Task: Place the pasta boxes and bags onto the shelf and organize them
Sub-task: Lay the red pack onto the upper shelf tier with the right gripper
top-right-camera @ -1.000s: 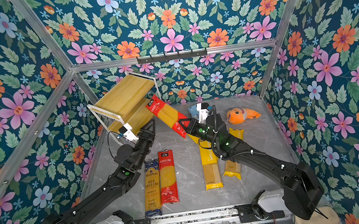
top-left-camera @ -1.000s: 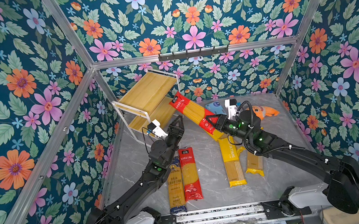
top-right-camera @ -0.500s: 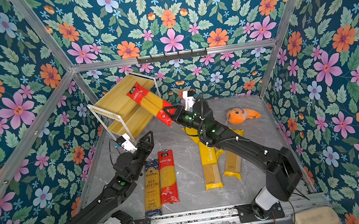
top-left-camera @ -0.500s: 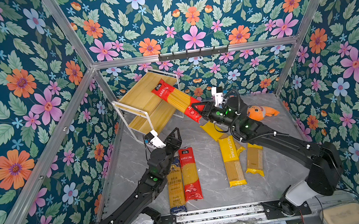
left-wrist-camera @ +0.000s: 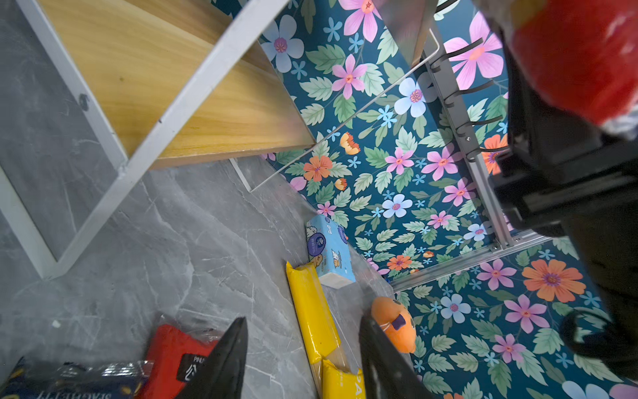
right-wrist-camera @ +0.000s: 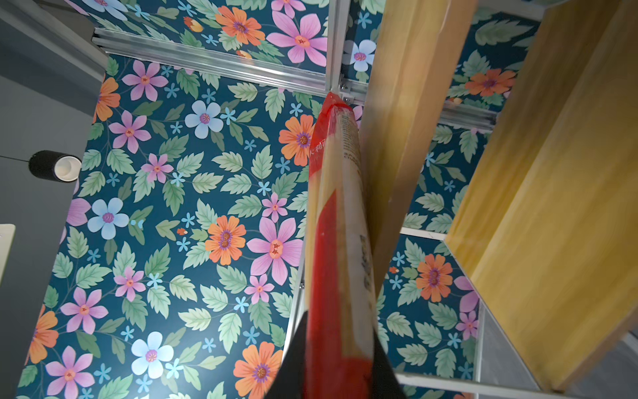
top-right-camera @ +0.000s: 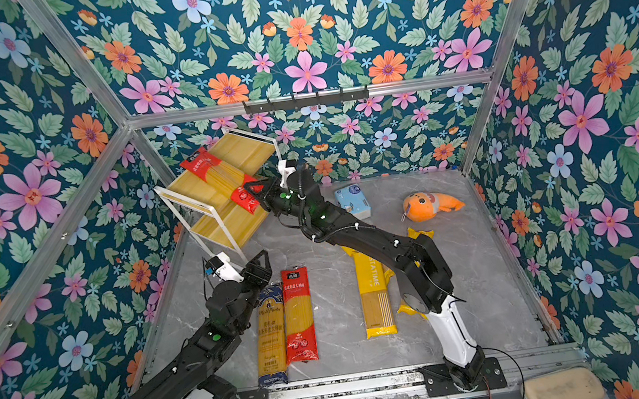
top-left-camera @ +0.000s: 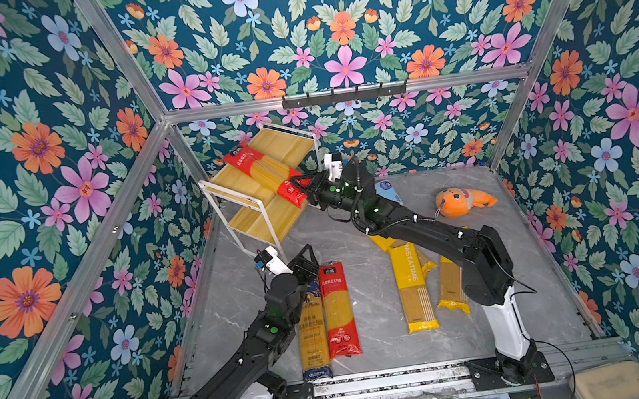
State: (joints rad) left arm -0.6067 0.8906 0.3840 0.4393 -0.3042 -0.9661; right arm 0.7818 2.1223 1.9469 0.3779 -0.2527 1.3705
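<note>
- Shelf [top-left-camera: 289, 143]: two-tier white-frame rack at the back-left corner of the table [top-left-camera: 379, 348]. The lower board shows nothing on it in either top view.
- Red pack, first [top-left-camera: 264, 172]: lies slantwise over the shelf's top board, one end near the back edge, the other hanging past the front edge. Whether it rests fully on the wood I cannot tell.
- Right gripper [top-left-camera: 301, 186]: jaws clamped on the overhanging end of that pack. In the right wrist view the pack runs out from between them along the board face. Not yet let go.
- Left gripper [top-left-camera: 304, 259]: jaws apart and empty, poised over the far ends of the two packs below it, touching neither as far as I can see.
- Red pack, second [top-left-camera: 339, 311]: flat on the table, unplaced.
- Dark blue-and-gold pack [top-left-camera: 311, 327]: flat on the table, touching the second red pack side by side, unplaced.
- Yellow packs, three: one reading PASTATIME [top-left-camera: 413, 284], another just beside it [top-left-camera: 450, 284], a third [top-left-camera: 382, 240] partly hidden under the right arm. All on the table.
- Tissue pack [top-right-camera: 354, 202] and plush toy [top-left-camera: 460, 201]: at the back, not part of the job.
- Tally, by my judgement: one of six at the shelf but crooked and unreleased, five left. Squaring up is likely needed.
</note>
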